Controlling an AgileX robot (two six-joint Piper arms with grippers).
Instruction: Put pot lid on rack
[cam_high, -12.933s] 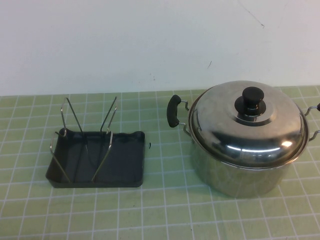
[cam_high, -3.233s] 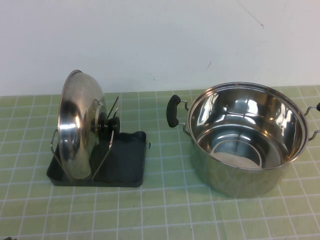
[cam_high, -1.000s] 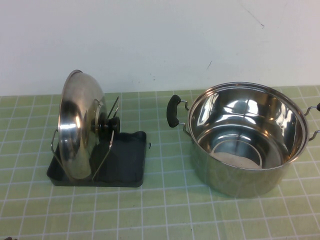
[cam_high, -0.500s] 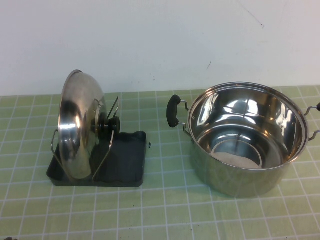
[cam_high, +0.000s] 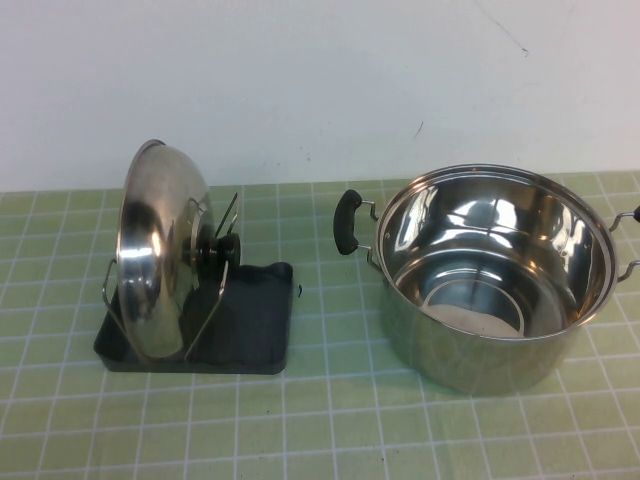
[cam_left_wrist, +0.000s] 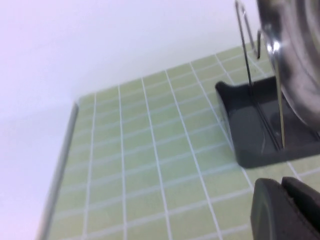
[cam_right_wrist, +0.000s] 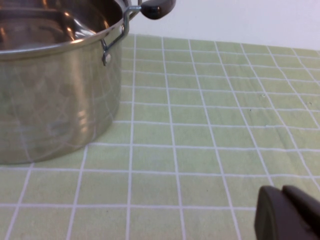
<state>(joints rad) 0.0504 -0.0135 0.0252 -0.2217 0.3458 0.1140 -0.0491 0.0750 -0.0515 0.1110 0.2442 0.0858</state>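
The shiny domed pot lid (cam_high: 150, 250) stands on edge in the rack (cam_high: 255, 325), held between the upright wire prongs, with its black knob (cam_high: 220, 250) facing right. Neither gripper shows in the high view. In the left wrist view my left gripper (cam_left_wrist: 282, 200) is shut and empty, low over the mat just short of the rack's tray (cam_left_wrist: 250, 130), with the lid's rim (cam_left_wrist: 295, 55) beyond it. In the right wrist view my right gripper (cam_right_wrist: 282, 207) is shut and empty over the mat, beside the pot.
The deep steel pot (cam_high: 490, 290) with black side handles stands uncovered on the right, and its wall fills one side of the right wrist view (cam_right_wrist: 50, 100). A green gridded mat (cam_high: 330, 420) covers the table. A white wall is behind.
Since the earliest frame the lid has gone from the pot to the rack. Over the last few seconds lid, rack and pot have stayed still.
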